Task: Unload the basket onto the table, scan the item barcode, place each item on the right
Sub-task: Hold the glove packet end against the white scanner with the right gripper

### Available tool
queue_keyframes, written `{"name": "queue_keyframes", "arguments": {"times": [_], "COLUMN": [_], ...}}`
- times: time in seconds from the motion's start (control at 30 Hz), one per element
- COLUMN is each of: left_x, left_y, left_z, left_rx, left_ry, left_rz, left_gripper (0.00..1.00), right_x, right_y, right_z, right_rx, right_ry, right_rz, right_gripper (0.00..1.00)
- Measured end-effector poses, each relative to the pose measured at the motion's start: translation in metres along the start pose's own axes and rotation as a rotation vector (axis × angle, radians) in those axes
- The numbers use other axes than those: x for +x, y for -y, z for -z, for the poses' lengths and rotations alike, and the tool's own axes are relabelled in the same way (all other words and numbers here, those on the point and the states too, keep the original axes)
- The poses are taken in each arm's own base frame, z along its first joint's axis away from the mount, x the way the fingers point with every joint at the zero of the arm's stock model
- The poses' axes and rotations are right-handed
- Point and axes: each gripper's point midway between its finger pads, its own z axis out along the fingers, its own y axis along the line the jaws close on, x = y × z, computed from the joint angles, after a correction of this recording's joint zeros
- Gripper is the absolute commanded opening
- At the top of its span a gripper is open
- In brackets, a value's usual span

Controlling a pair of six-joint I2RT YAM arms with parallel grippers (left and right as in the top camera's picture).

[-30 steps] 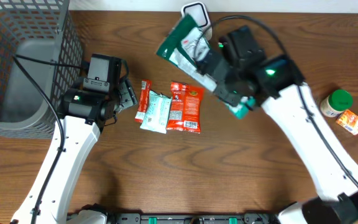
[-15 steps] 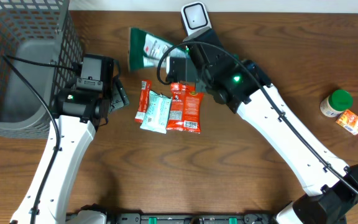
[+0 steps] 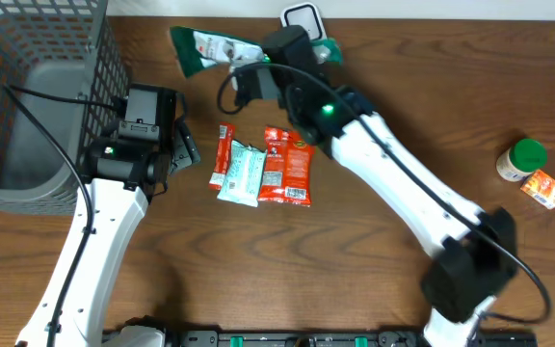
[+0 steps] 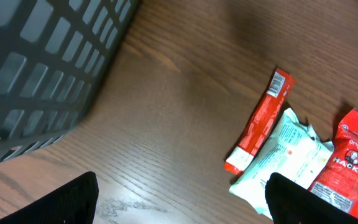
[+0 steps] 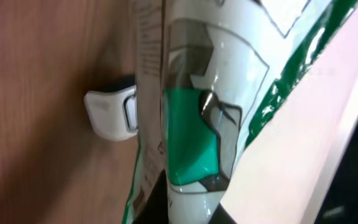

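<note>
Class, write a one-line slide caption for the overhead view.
Right claw holds a green bag left of the scanner; left claw open near three packets.

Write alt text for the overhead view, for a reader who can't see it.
The right gripper holds a green-and-white pouch just left of the white scanner. The left gripper hangs open near a gray basket, with three snack packets lying flat between the arms. A green-lidded jar sits at far right.
</note>
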Motion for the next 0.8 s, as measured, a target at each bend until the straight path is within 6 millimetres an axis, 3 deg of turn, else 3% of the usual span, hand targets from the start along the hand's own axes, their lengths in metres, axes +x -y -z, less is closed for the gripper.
{"name": "queue_keyframes", "arguments": {"times": [0.27,0.43,0.63,0.8], "left_x": [0.000,0.000,0.000,0.000], "left_y": [0.000,0.000,0.000,0.000], "left_z": [0.000,0.000,0.000,0.000], "left_rx": [0.000,-0.001,0.000,-0.001], "left_ry": [0.000,0.000,-0.001,0.000], "left_rz": [0.000,0.000,0.000,0.000], "left_gripper": [0.87,0.87,0.87,0.87], "right_x": [-0.007,-0.002,0.002,0.009], "right_y": [0.001,-0.003,-0.011,-0.001], "right_z": [-0.072,-0.107,-0.131,-0.135], "right_rx": [0.160,0.237,0.279,0.335], "right_ry": [-0.013,-0.016,0.024,0.045], "right_rz": [0.100,0.129,0.137,0.121], "right_gripper": [0.01,0.01,0.01,0.01]}}
